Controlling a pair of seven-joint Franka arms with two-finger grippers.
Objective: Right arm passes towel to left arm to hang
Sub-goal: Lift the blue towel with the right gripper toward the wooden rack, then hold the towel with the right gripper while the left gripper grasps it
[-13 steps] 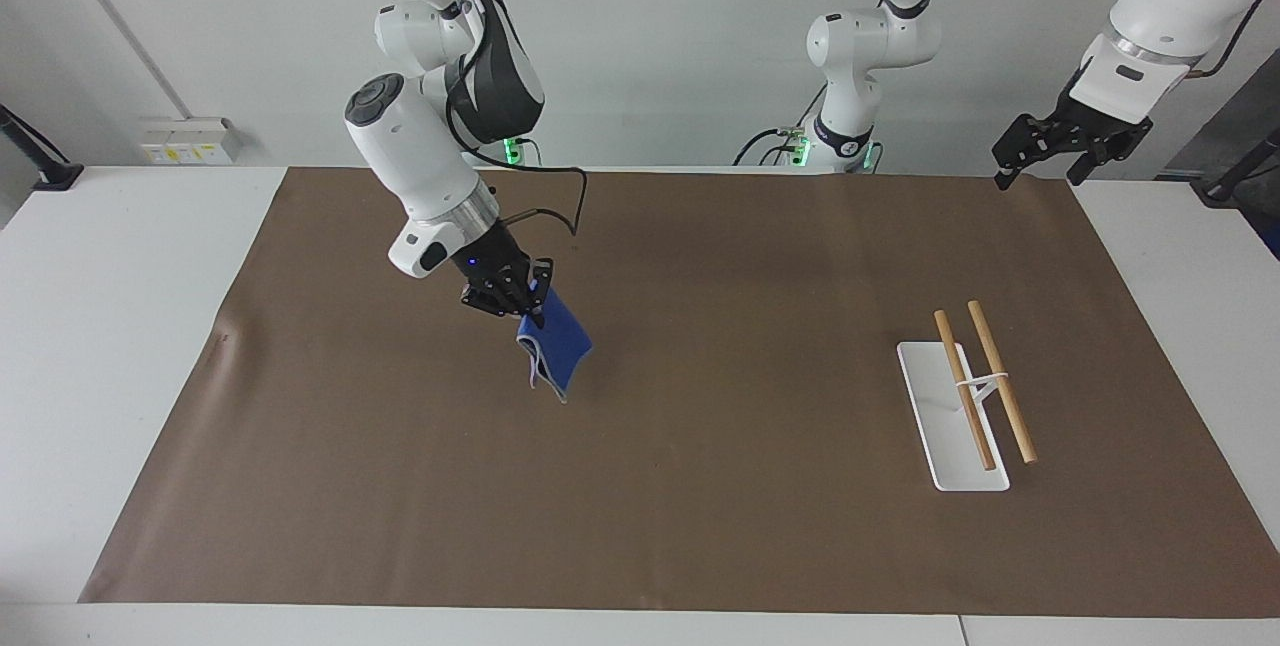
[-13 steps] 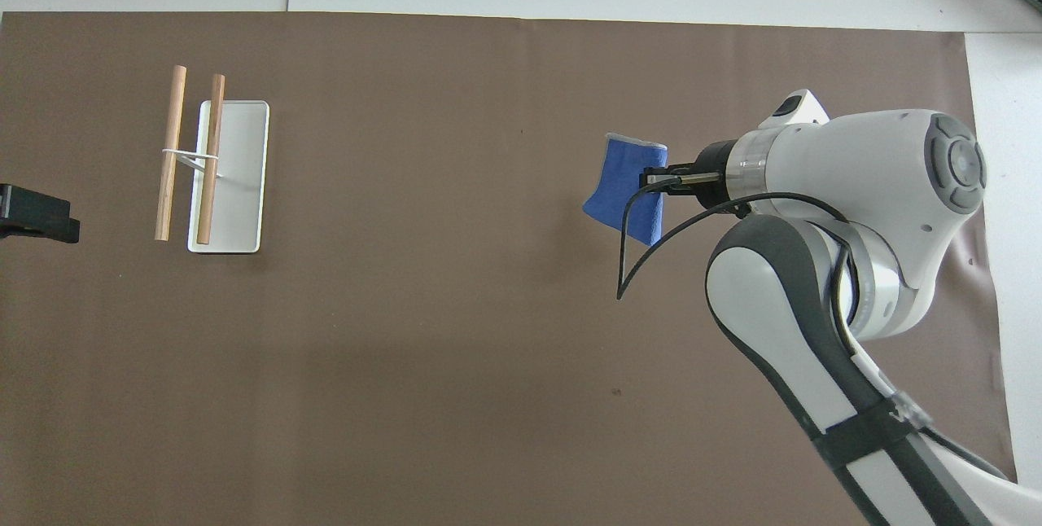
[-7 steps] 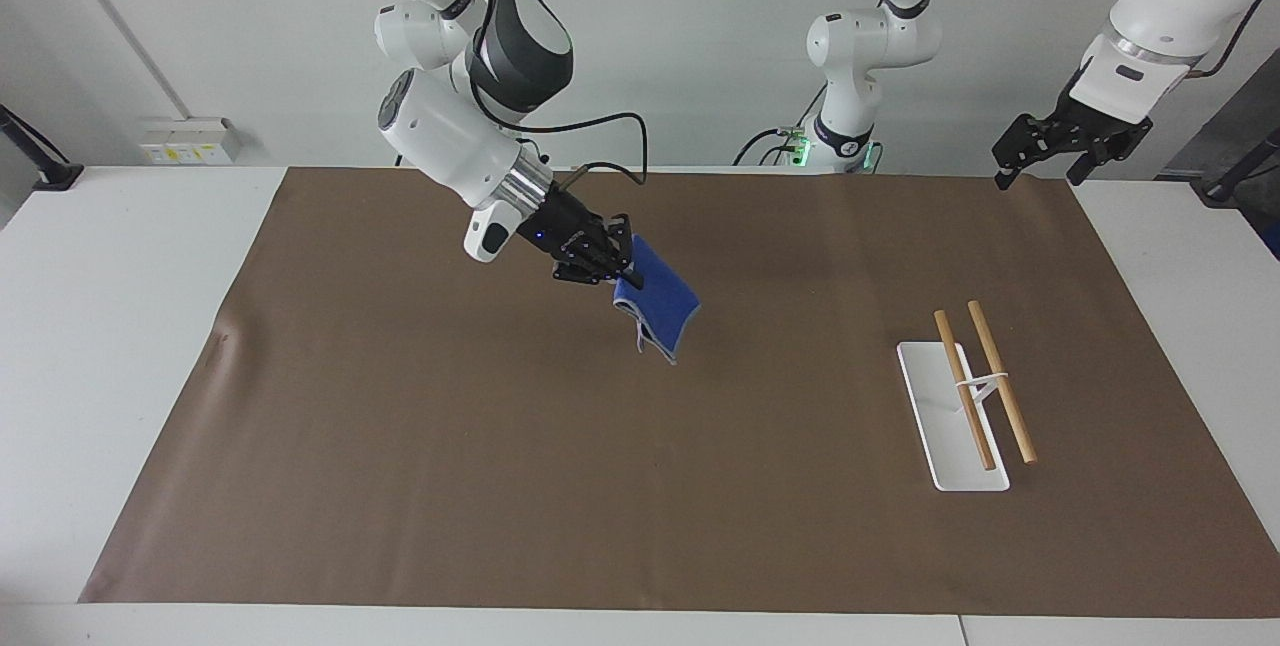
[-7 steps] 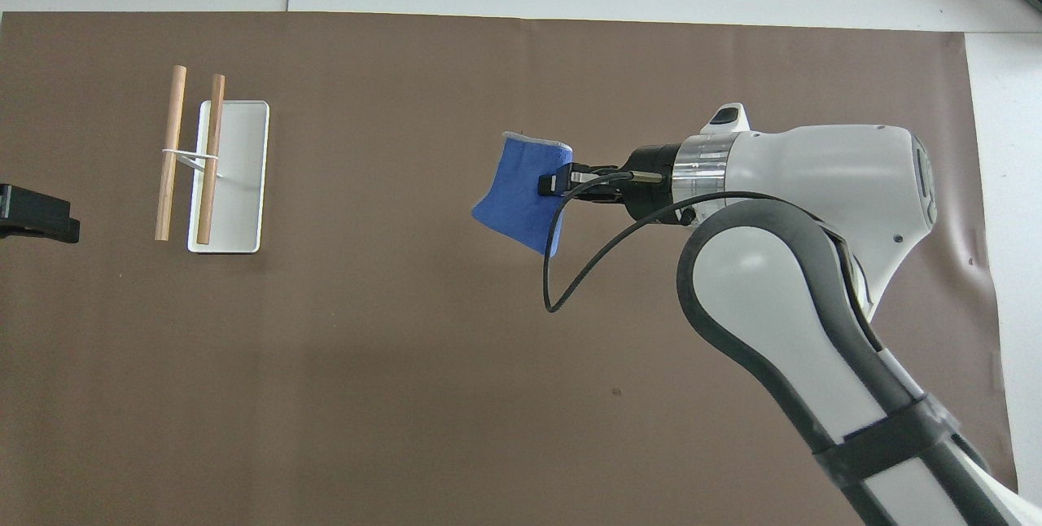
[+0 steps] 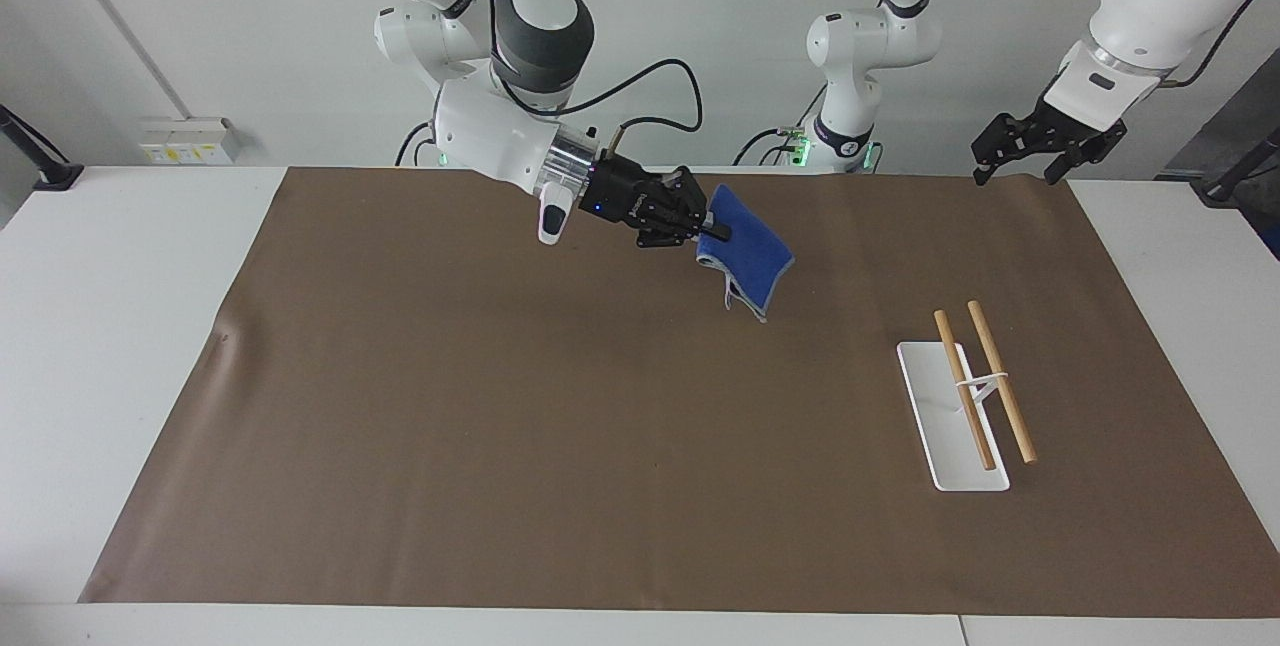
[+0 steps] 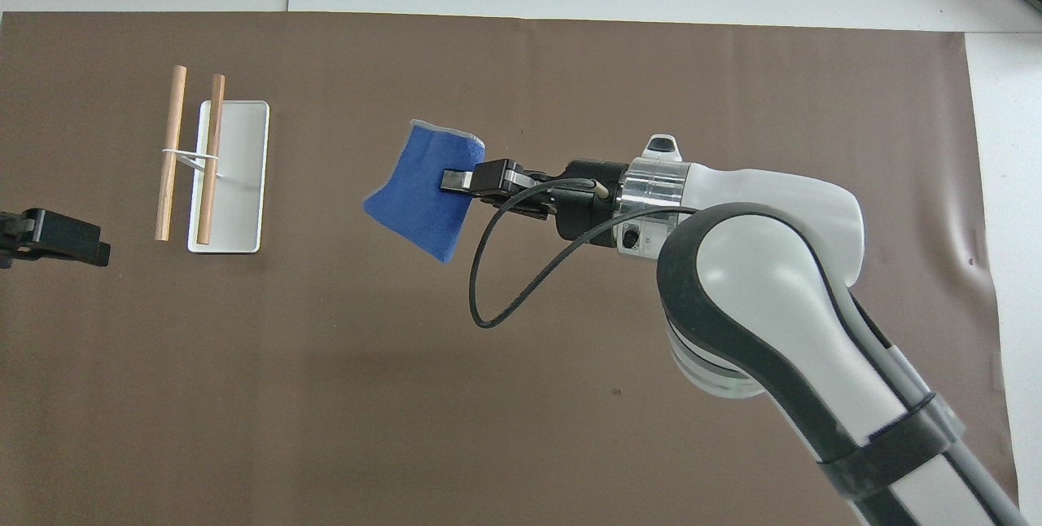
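Right arm's black two-finger gripper [image 5: 712,224] clamping together on one edge of small royal-blue fluffy towel with pale grey edging [image 5: 748,251], holding it in air over middle of brown paper table mat [image 5: 560,426], cloth drooping below fingers. White right arm with blue wrist light [image 5: 500,141] stretching out level from its base.

Left arm's black gripper [image 5: 1040,148] hanging with fingers apart, holding nothing, over mat corner by white left arm [image 5: 1130,21], starting to move. White rack base carrying two wooden rods [image 5: 975,391] sitting on mat toward left arm's end.

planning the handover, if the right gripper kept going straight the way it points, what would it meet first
Probably nothing soon: the right gripper, shut on the blue fluffy towel, points along the brown mat toward the left arm's end; depth is unclear.
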